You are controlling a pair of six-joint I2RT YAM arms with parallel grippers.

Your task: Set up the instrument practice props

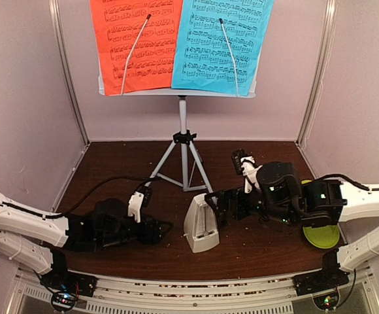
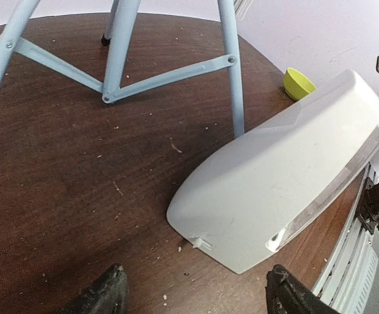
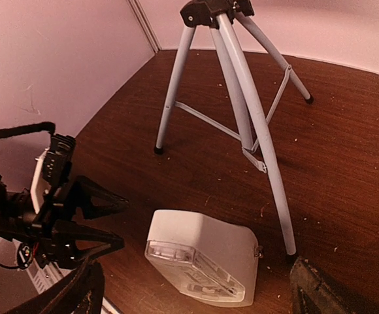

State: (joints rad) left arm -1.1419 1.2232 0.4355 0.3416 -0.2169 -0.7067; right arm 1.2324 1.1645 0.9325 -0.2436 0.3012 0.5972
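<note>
The music stand holds a red page (image 1: 136,40) and a blue page (image 1: 223,40) on its pale desk (image 1: 176,93), above a silver tripod (image 1: 183,157). A pale-grey pyramid metronome (image 1: 200,226) stands upright on the table in front of the tripod. My left gripper (image 1: 165,229) lies low at its left, open, and the metronome (image 2: 281,176) sits just beyond its fingertips (image 2: 108,293). My right gripper (image 1: 215,200) is open, close to the metronome's right side, and nothing is held. In the right wrist view the metronome (image 3: 202,256) shows its clear front cover.
A lime-green plate (image 1: 321,236) lies partly under the right arm at the near right. A lime-green rounded thing (image 2: 298,83) shows beyond the metronome. The tripod legs (image 3: 268,163) stand close behind the metronome. Walls close in on three sides of the brown table (image 1: 111,163).
</note>
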